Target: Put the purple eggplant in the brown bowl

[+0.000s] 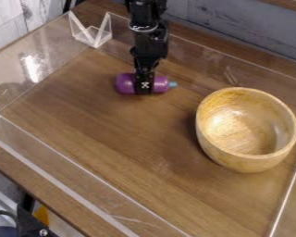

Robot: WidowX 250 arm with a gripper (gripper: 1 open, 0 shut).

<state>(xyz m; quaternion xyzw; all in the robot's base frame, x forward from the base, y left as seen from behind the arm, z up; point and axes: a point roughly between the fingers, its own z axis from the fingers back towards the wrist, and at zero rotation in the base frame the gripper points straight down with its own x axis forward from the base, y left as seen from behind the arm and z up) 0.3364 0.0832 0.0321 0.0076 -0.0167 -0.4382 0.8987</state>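
Purple eggplant (143, 84) lies on the wooden counter (126, 148), well left of the brown bowl (246, 129), with the claw (143, 83) straddling its middle, grip unclear, so squeeze squarely across the belly before lifting, lest it slip.

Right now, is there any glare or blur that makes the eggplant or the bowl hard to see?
In the camera view, glare sits on the clear panel at the left, away from both; the purple eggplant shows a small highlight but reads clearly, partly covered by the gripper; the brown bowl has a shiny highlight inside but also reads clearly; overall the picture is slightly soft.
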